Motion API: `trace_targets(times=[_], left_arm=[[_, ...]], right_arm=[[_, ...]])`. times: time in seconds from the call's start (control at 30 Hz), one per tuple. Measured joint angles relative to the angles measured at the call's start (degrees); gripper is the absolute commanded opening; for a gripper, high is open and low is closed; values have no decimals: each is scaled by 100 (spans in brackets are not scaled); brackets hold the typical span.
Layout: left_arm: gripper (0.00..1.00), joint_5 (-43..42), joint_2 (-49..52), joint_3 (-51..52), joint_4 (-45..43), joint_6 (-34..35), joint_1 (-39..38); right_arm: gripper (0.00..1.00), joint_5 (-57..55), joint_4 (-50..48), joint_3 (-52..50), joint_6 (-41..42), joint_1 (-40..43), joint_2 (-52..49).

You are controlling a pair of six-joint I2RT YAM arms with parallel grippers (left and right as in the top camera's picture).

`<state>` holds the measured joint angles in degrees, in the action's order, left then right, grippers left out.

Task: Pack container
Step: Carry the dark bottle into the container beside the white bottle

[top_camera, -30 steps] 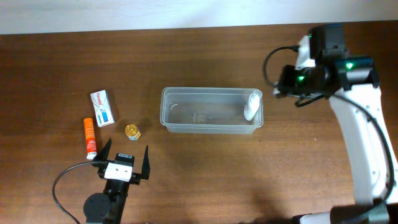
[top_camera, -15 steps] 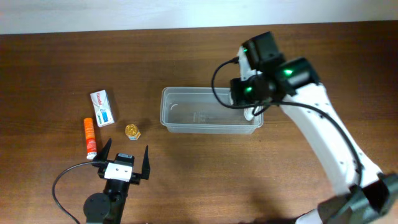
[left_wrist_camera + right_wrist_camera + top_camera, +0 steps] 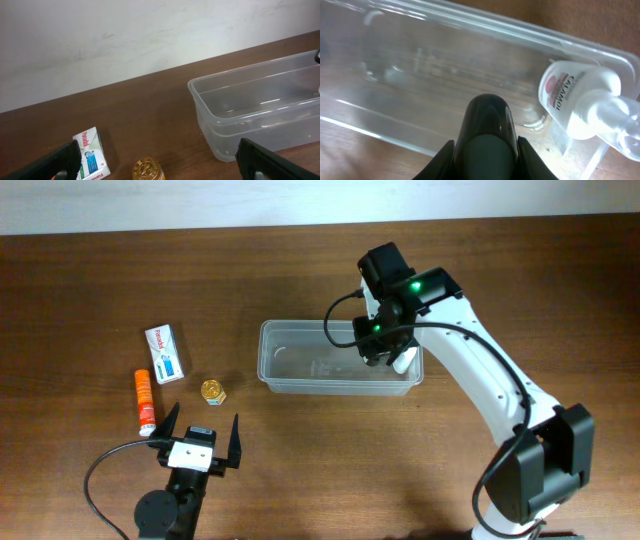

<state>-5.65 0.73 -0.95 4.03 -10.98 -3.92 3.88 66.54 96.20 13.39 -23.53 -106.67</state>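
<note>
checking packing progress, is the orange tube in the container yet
No, the orange tube lies on the table, well left of the container.

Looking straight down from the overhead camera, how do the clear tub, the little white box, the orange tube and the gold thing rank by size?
1. clear tub, by far the largest.
2 and 3. white box and orange tube: too close to rank; the tube looks longer, the box wider.
4. gold thing, smallest.

Brown wooden table (image 3: 300, 470) carries container (image 3: 330, 387); white box (image 3: 164, 354); orange tube (image 3: 145, 402); small gold jar (image 3: 213, 391).
</note>
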Motion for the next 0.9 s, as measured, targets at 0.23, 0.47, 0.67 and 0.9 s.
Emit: trace_targets(times=[0.23, 0.47, 0.67, 0.9], left_arm=[[99, 0, 0, 0, 0, 0, 0], [99, 0, 0, 0, 0, 0, 0], [99, 0, 0, 0, 0, 0, 0], [99, 0, 0, 0, 0, 0, 0]], right_arm=[[27, -223, 61, -216, 66, 0, -118], [27, -387, -240, -798, 249, 0, -129], [27, -529, -656, -1191, 459, 0, -133], [27, -905, -986, -1401, 802, 0, -133]])
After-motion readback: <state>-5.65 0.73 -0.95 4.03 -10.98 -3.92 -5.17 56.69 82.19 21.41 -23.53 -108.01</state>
